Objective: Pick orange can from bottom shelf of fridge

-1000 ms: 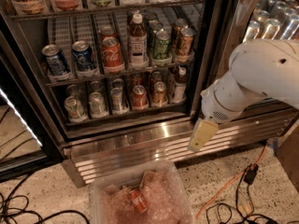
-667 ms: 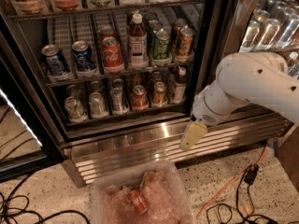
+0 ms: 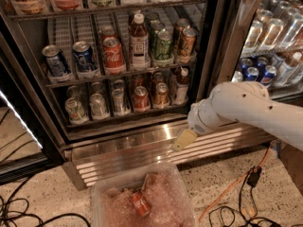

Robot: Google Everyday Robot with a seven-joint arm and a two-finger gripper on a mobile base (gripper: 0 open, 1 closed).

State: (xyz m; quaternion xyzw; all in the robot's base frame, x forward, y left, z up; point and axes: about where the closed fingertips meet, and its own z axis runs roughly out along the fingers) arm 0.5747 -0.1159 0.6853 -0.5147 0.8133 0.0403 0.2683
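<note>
The orange can [image 3: 161, 94] stands upright on the bottom shelf [image 3: 124, 120] of the fridge [image 3: 142, 148], right of centre. It sits between a redder can [image 3: 140, 98] and a brown bottle with a white cap [image 3: 181, 85]. My gripper [image 3: 183, 140], on the end of the white arm [image 3: 236, 109], hangs in front of the ribbed steel base. It is below the can and a little to its right, outside the fridge and touching nothing.
The rack above holds blue cans [image 3: 71, 60], a red cola can [image 3: 113, 56], a bottle and green cans. A clear tub of ice [image 3: 142, 200] with a red can stands on the floor below my gripper. Cables [image 3: 236, 197] lie around. A second cooler [image 3: 272, 41] stands on the right.
My arm and gripper have moved left and down along the steel base. The cans have not moved.
</note>
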